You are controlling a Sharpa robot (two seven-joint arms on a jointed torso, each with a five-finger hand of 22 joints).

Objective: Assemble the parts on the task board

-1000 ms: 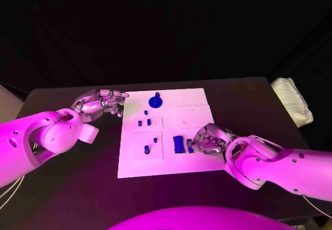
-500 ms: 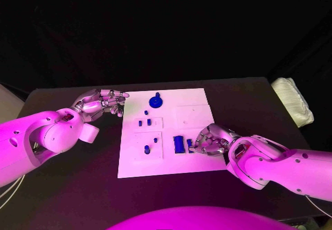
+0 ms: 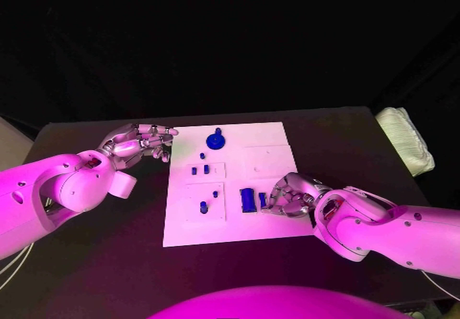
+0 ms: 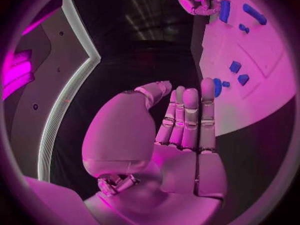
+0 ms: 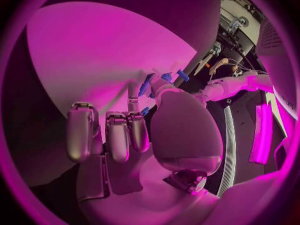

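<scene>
I see my right hand (image 3: pixel 290 194) on the task board (image 3: pixel 230 226) at its four o'clock corner, fingers curled beside a blue part (image 3: pixel 247 199); grasp unclear. My left hand (image 3: pixel 139 141) hovers released at ten o'clock.

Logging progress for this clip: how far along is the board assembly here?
Partway, it seems. Several blue parts already sit on the white task board. The right hand works beside a blue block near the board's front; its grip is unclear. The left hand hovers off the board's edge, holding nothing.
</scene>
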